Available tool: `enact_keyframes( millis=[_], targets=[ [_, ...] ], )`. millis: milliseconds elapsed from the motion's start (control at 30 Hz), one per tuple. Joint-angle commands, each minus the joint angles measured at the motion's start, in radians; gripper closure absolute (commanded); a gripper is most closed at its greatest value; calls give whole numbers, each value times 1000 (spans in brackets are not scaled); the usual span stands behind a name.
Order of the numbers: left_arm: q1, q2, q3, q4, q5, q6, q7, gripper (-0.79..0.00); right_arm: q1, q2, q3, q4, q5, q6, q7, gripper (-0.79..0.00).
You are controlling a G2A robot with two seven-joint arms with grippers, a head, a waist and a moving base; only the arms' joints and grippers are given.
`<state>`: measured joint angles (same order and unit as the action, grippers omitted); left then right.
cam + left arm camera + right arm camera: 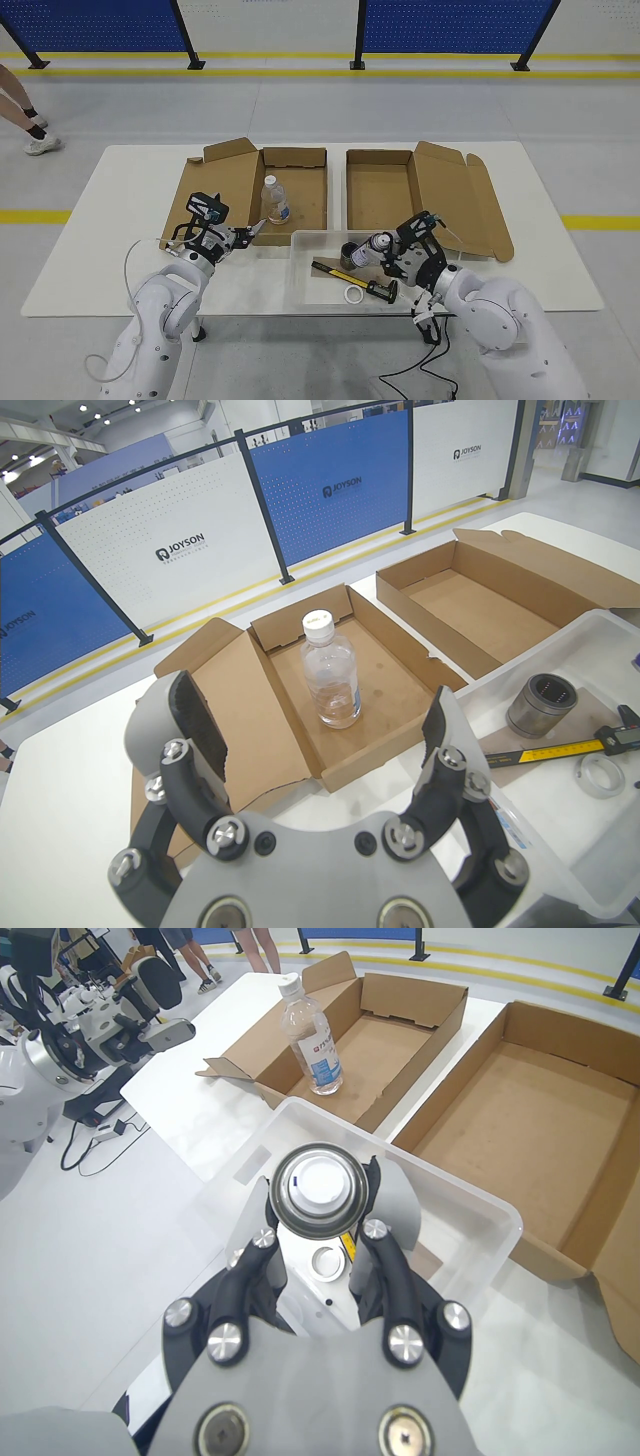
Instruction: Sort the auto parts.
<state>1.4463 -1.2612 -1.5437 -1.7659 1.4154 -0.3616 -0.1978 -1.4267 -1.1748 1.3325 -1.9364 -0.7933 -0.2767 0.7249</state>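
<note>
Fig.: my right gripper (320, 1200) clamped spray can (320, 1188) above clear bin (480, 1248); can body hidden behind its top, ring (326, 1263) beneath partly covered. My left gripper (312, 700) stood wide open, empty; bottle (331, 680) just ahead in box (395, 685).

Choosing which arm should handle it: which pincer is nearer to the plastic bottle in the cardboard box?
Left. The left pincer, open, is beside the box, facing the bottle; the right pincer is over the bin, shut on a can.
</note>
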Motion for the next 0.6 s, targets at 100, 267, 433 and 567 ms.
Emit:
enact_keyframes(
  millis=[100,267,433,567],
  targets=[
    [0,0,0,0,0,0,0,-785,47,0,-18,8,-53,5,-26,0],
    [0,0,0,0,0,0,0,-785,147,-12,-97,50,-146,42,-74,0],
    [0,0,0,0,0,0,0,-785,282,-38,-217,143,-208,122,-125,0],
    [0,0,0,0,0,0,0,-785,381,-66,-315,238,-238,183,-164,0]
  ],
)
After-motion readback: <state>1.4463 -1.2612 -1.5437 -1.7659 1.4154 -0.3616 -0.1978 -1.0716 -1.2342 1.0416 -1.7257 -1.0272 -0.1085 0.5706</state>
